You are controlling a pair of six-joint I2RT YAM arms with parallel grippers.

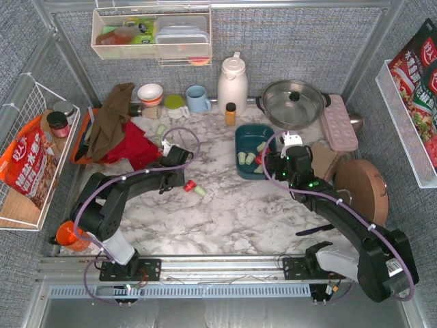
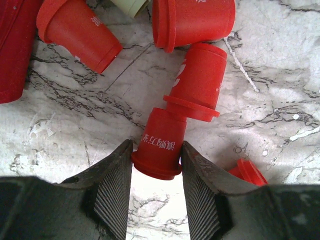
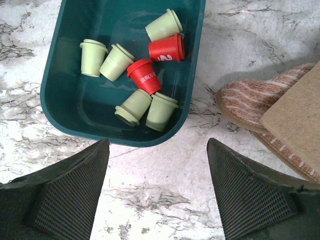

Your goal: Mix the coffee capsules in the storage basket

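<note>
The left pincer point(image 2: 156, 159) clamped a red capsule point(image 2: 161, 142) on the worktop point(image 2: 60, 130), well apart from the storage basket point(image 3: 60, 95) by the released right pincer point(image 3: 157, 150), and the neighbouring capsule point(image 2: 197, 80) touching it could jostle it loose on lifting.

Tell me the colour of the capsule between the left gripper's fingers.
The capsule is bright red with white lettering; the left wrist view shows it best.

The tabletop point(image 1: 232, 219) is white stone with grey wavy lines. Fuzzy grey walls point(image 1: 307, 48) stand behind and at both sides. A white wire basket point(image 1: 41, 92) hangs on the left wall, a white rack point(image 1: 399, 123) on the right, a clear shelf point(image 1: 150, 49) at the back. The light is bright and even.
</note>
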